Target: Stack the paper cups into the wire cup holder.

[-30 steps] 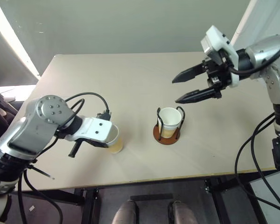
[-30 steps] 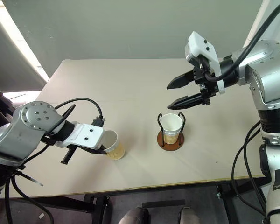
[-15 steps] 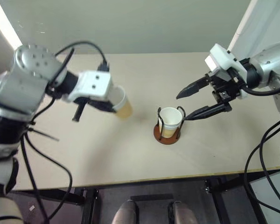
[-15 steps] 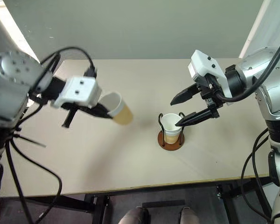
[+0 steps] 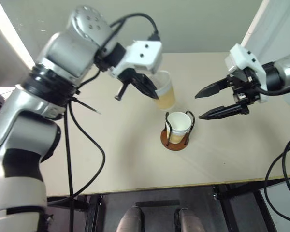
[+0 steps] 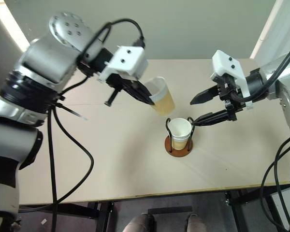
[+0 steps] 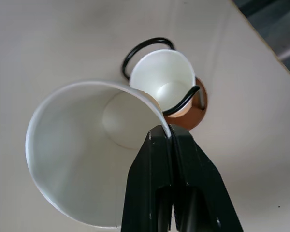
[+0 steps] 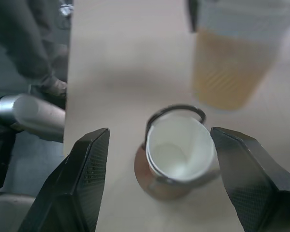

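Left pincer point(image 7: 170, 140) pinches the rim of 1 paper cup point(image 5: 165, 92), held tilted in the air at 11 o'clock of the wire cup holder point(image 5: 176, 138) on the desk point(image 5: 135, 159); another cup point(image 5: 178, 124) sits inside. Right pincer point(image 5: 206, 102) hangs open at 2 o'clock.

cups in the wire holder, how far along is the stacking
Done: a paper cup sits in the wire cup holder; how many are nested there cannot be told. In hand: the left tool is shut on the rim of another cup, held tilted in the air near the holder. The right tool hangs open beside it. Left: lower that held cup into the seated one.
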`<state>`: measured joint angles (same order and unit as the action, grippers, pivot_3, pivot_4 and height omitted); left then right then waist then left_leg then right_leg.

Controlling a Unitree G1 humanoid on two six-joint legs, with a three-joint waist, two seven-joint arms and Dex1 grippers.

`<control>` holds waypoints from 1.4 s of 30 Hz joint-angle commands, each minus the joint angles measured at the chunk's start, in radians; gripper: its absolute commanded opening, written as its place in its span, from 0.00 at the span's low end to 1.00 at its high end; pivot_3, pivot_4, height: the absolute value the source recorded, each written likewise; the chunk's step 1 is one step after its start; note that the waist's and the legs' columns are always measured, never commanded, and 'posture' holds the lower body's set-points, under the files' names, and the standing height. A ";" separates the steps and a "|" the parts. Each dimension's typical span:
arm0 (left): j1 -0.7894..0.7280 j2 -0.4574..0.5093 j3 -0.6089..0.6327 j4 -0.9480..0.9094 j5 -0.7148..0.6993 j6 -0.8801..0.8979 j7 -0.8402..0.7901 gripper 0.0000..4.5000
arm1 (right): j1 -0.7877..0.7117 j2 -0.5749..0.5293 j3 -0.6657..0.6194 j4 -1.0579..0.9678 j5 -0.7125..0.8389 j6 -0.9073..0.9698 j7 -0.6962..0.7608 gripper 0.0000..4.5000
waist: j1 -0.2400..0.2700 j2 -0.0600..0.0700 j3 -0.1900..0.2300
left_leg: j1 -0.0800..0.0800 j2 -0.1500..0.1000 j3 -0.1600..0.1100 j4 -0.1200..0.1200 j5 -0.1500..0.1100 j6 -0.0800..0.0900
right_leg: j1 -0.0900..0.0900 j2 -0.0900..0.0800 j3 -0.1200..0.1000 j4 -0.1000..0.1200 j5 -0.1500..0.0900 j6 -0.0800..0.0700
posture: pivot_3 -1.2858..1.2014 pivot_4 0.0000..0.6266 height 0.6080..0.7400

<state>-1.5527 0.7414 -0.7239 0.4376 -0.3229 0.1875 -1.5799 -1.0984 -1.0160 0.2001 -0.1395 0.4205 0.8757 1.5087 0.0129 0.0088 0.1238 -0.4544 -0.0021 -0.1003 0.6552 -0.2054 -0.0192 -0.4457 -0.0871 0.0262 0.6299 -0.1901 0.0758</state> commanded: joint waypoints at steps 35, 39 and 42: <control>-0.113 -0.190 -0.135 0.149 -0.048 -0.218 -0.035 0.01 | 0.180 -0.213 -0.206 -0.099 0.089 0.063 -0.178 0.77 | 0.018 0.001 0.000 | -0.006 -0.002 0.007 0.015 -0.007 0.009 | 0.001 -0.003 0.005 -0.003 0.004 0.018 | 0.52 0.24 1.00; -0.100 -0.194 -0.141 0.151 -0.033 -0.226 -0.035 0.01 | 0.177 -0.213 -0.204 -0.099 0.094 0.064 -0.183 0.77 | 0.018 0.001 0.000 | -0.006 -0.003 0.008 0.016 -0.007 0.009 | 0.001 -0.003 0.005 -0.003 0.004 0.018 | 0.52 0.24 1.00; -0.094 -0.189 -0.145 0.137 -0.039 -0.220 -0.035 0.01 | 0.177 -0.214 -0.203 -0.098 0.095 0.064 -0.185 0.77 | 0.018 0.001 0.000 | -0.006 -0.003 0.008 0.016 -0.007 0.009 | 0.001 -0.002 0.005 -0.003 0.004 0.018 | 0.52 0.24 1.00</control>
<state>-1.6339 0.5411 -0.8785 0.5990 -0.3595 -0.0248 -1.5809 -0.9116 -1.2061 0.0488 -0.2204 0.5053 0.9439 1.3305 0.0307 0.0098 0.1240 -0.4605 -0.0051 -0.0924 0.6717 -0.2125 -0.0099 -0.4444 -0.0897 0.0308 0.6272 -0.1862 0.0941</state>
